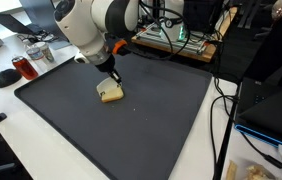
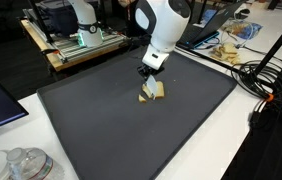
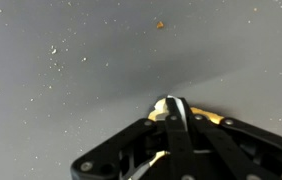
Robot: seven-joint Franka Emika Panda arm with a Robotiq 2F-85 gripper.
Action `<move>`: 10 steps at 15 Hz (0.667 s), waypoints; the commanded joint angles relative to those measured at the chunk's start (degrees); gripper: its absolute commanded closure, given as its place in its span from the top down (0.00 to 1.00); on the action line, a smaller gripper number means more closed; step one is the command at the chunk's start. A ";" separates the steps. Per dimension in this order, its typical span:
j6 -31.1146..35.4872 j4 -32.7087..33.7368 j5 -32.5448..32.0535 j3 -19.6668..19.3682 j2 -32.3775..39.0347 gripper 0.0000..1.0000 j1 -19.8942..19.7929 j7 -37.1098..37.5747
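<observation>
A pale yellow, bread-like piece (image 1: 111,93) lies on the dark grey mat (image 1: 161,120), left of its middle; it also shows in an exterior view (image 2: 152,92) and at the fingertips in the wrist view (image 3: 156,107). My gripper (image 1: 108,80) points down at a slant onto its top edge in both exterior views (image 2: 151,78). In the wrist view the black fingers (image 3: 171,102) are drawn together on a thin, whitish blade-like tool, and the piece pokes out on both sides of them. The part of the piece under the fingers is hidden.
A red can (image 1: 22,68) and a clear plastic bottle (image 1: 39,52) stand off the mat's corner. A wooden board with electronics (image 1: 176,42) lies behind the mat. Food bags (image 2: 231,45) and cables (image 2: 271,85) lie on the white table. A crumb (image 3: 160,25) lies on the mat.
</observation>
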 commanded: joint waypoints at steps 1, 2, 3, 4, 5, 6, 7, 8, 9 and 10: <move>3.46 2.76 -1.83 -0.85 6.63 0.01 -0.01 -0.74; 3.68 2.78 -1.94 -0.95 6.79 0.01 0.01 -0.58; 3.70 2.82 -1.90 -0.94 6.91 0.01 -0.07 -0.63; 3.71 2.86 -1.97 -1.00 7.03 0.01 -0.05 -0.54; 3.76 2.86 -2.03 -1.03 7.08 0.01 -0.05 -0.54; 3.75 2.88 -2.06 -1.04 7.11 0.01 -0.05 -0.57; 3.69 2.91 -2.05 -1.03 7.14 0.01 -0.08 -0.61; 3.68 2.96 -2.04 -1.05 7.19 0.01 -0.09 -0.59; 3.58 3.04 -2.02 -1.03 7.22 0.01 -0.12 -0.63; 3.40 3.17 -1.99 -1.02 7.24 0.01 -0.13 -0.63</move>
